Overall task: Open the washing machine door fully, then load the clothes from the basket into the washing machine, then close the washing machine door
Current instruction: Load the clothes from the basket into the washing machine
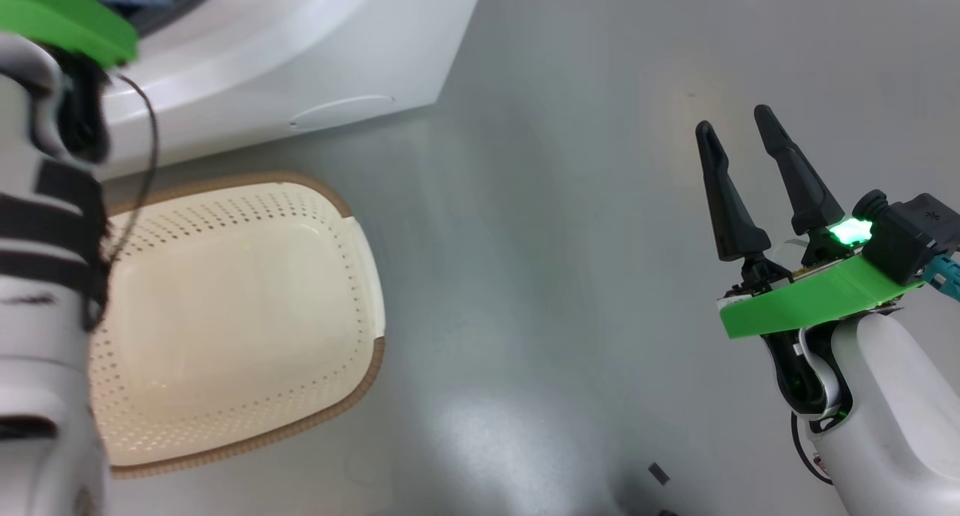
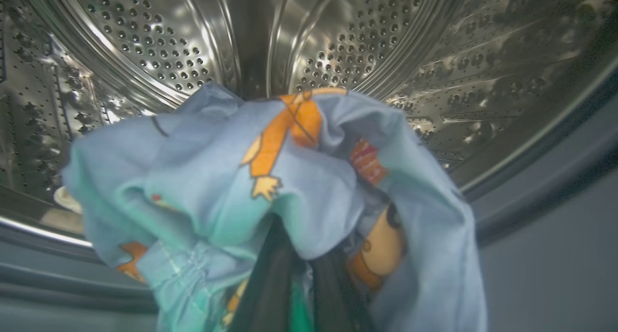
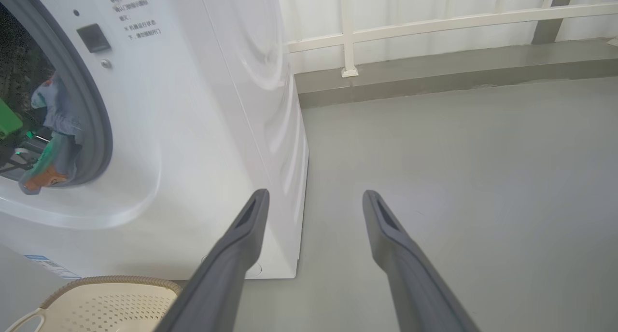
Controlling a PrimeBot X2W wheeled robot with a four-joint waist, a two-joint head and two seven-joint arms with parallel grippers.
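The left claw [image 2: 301, 279] is reaching into the washing machine [image 1: 300, 51], its two dark fingers pressed together and pinching the light blue garment [image 2: 289, 177] with the orange cartoon prints. The cloth is bunching over the fingers and hanging in front of the steel drum [image 2: 347, 37], just inside the opening, with the holed drum wall curving behind and above it. Seen from the right wrist, the same garment is showing as a blue and orange bundle inside the grey rubber ring [image 3: 94, 105] around the machine's mouth. The pale left forearm [image 1: 45, 313] is stretching up the left edge of the head view toward that mouth. The basket [image 1: 334, 195] is sitting on the grey floor [image 1: 562, 276] just in front of the machine, its brown rim close to the white front panel. The right claw [image 1: 735, 126] is hanging well off to the right over the floor, its fingers spread wide and gripping nothing, apart from both basket and machine
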